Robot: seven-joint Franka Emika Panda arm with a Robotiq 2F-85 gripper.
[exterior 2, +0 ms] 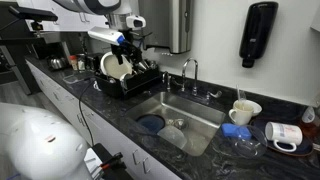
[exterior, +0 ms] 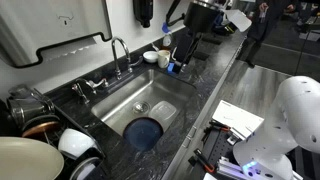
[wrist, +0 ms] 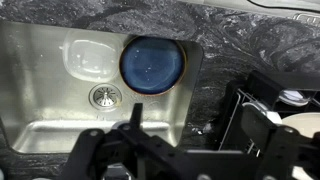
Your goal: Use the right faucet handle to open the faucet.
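The right faucet handle point(exterior 2: 211, 93) is a small chrome lever at the foot of the faucet point(exterior 2: 189, 72), on the side toward the cups point(exterior 2: 243, 110) and behind the sink point(exterior 2: 195, 110). It is 1 of 2 levers. The gripper point(exterior: 180, 55) hangs high above the sink, well apart from the handle. Its fingers are spread. 1 blue plate point(wrist: 152, 62) lies in the basin, and a dish rack point(exterior 2: 140, 80) stands beside the sink.

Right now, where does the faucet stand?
In both exterior views the faucet stands on the dark counter behind the sink, at about the middle of its back edge.
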